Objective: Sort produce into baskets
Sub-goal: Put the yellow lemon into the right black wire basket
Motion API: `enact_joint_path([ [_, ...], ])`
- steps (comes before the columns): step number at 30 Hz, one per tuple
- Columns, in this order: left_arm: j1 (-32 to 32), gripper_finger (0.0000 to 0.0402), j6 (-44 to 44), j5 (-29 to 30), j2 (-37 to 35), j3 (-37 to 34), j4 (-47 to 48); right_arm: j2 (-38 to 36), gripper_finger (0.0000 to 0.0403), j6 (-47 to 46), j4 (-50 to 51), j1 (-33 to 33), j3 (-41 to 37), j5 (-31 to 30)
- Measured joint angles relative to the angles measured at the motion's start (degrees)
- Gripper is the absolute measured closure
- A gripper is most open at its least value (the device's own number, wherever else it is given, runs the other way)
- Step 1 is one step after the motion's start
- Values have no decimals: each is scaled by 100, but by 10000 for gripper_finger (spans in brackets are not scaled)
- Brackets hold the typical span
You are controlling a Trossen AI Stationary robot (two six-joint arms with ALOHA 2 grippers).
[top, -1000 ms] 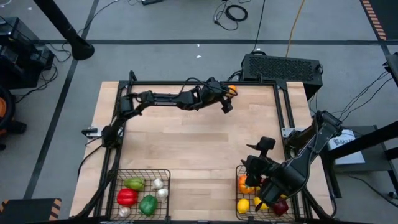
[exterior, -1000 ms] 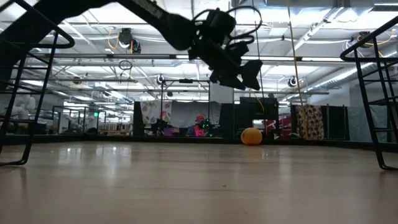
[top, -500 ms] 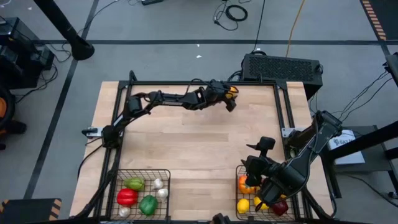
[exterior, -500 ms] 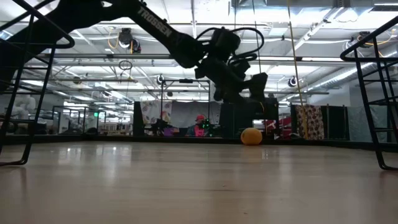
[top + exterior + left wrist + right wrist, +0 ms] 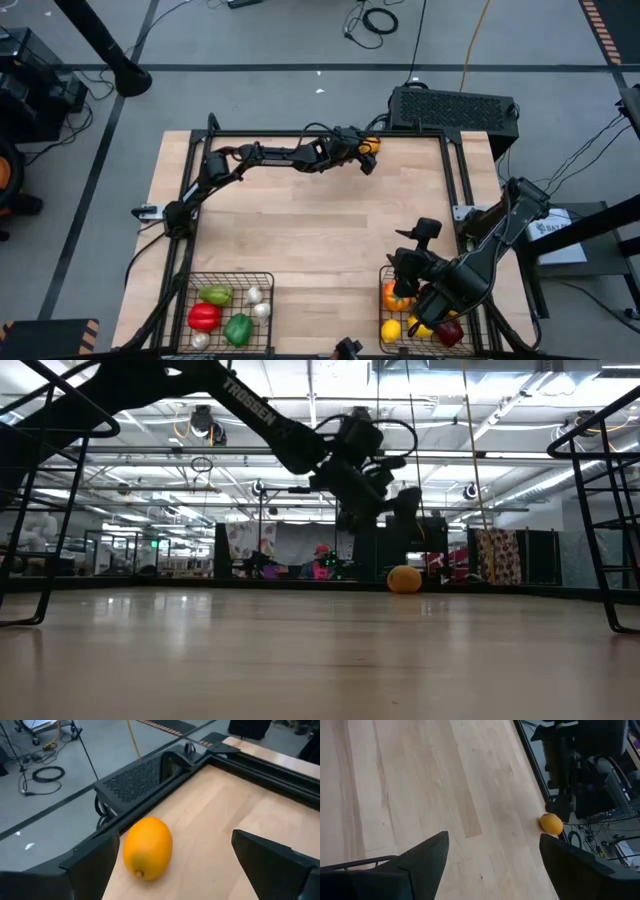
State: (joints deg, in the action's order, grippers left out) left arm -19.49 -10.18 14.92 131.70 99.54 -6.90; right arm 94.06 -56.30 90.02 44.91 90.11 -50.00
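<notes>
Lies alone near the far edge of the pale wooden table (image 5: 300, 230), at about one o'clock from its middle: a small smooth yellow-orange lemon-shaped fruit (image 5: 371, 145), long axis pointing along the reach of the left gripper's fingers. Sits just ahead of those spread, empty fingers (image 5: 270, 857), nearer one of them. Hovers far off at five o'clock over the right black wire-mesh basket (image 5: 384, 272): right gripper (image 5: 490, 855), parted, holding nothing.
</notes>
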Motion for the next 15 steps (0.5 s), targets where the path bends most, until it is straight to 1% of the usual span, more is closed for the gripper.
enact_joint_path([
  [4, 12, 12, -82, 89, 201, -4, -25, 0, 99, 5, -2, -59, 0, 3],
  [7, 25, 12, -110, 466, 344, -6, -266, 0, 99, 5, 0, -73, 0, 19],
  [9, 25, 12, -101, 608, 393, -6, -347, 0, 99, 5, 0, -71, 0, 27],
  [15, 24, 12, -23, 614, 402, -6, -367, 0, 99, 7, 0, -69, 0, 39],
])
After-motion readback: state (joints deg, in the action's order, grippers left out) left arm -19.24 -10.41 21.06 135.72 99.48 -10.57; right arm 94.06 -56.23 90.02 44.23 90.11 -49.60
